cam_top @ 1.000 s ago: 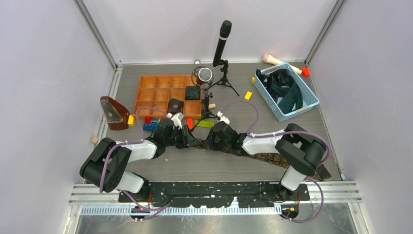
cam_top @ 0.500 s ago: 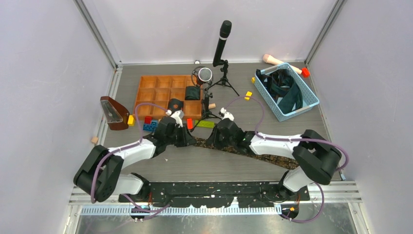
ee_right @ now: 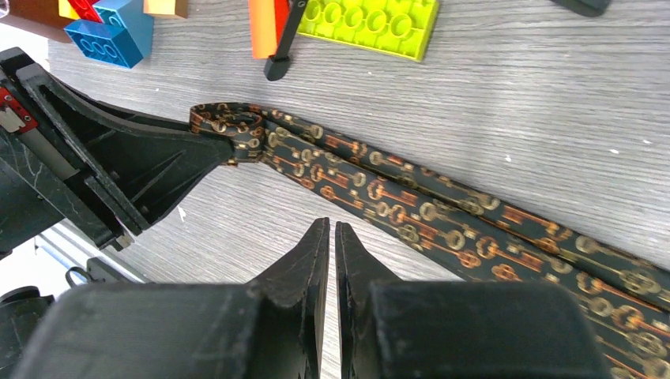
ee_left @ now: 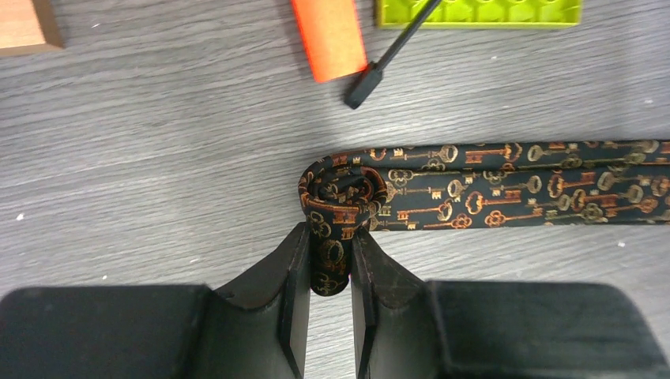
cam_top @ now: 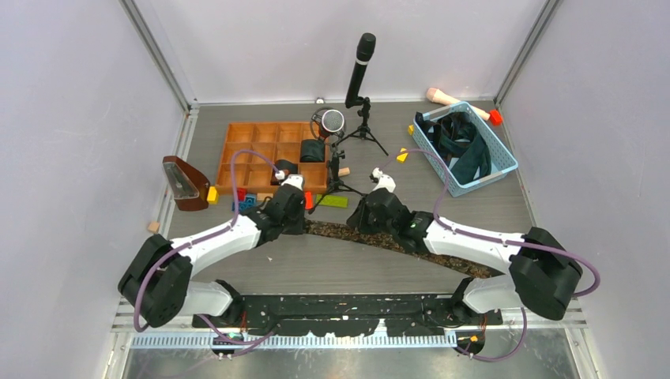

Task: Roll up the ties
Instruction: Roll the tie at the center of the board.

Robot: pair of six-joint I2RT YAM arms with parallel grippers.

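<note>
Supervisor: Enclosure condition?

Operator: From my console I see plain pale walls on three sides, joined by aluminium corner posts. The table has a grey wood-grain top, evenly lit, with a slotted rail along its near edge.

Key-patterned black tie, partly rolled.
Its coiled end is sitting on edge, apparently one or two turns; the remainder is lying flat, stretching rightward.
</note>
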